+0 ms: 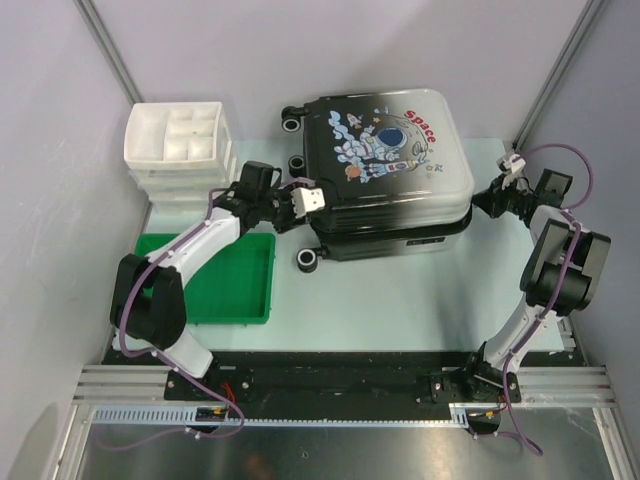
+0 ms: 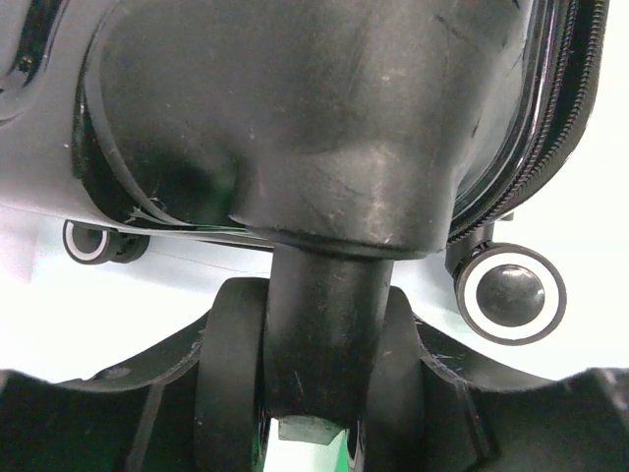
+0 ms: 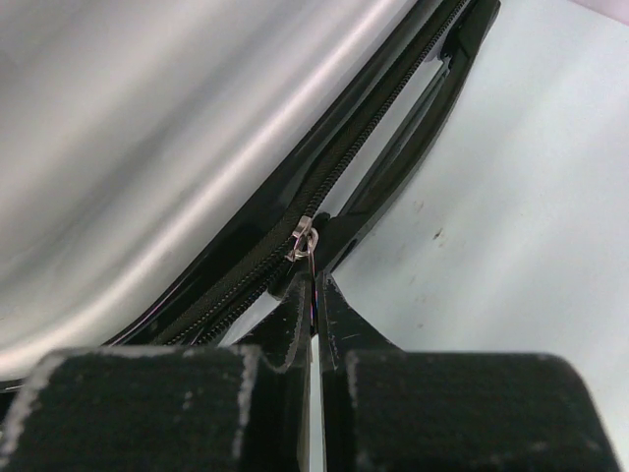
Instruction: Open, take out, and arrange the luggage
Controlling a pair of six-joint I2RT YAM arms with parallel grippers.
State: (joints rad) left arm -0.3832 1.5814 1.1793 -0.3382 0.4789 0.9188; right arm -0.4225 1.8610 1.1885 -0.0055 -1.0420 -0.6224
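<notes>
The luggage (image 1: 385,160) lies flat mid-table, astronaut side up, wheels to the left. My left gripper (image 1: 300,203) is at its left end. In the left wrist view that gripper (image 2: 319,393) is shut around a black caster wheel (image 2: 324,334) of the case, its stem between the fingers. My right gripper (image 1: 487,197) is at the case's right edge. In the right wrist view it (image 3: 314,290) is pinched shut on the thin pull tab hanging from the silver zipper slider (image 3: 306,239). The black zipper track (image 3: 373,147) runs away along the shell's rim.
A white compartmented drawer box (image 1: 180,150) stands at the back left, close to my left arm. A flat green tray (image 1: 230,285) lies in front of it, under that arm. Grey walls enclose the table on both sides and at the back.
</notes>
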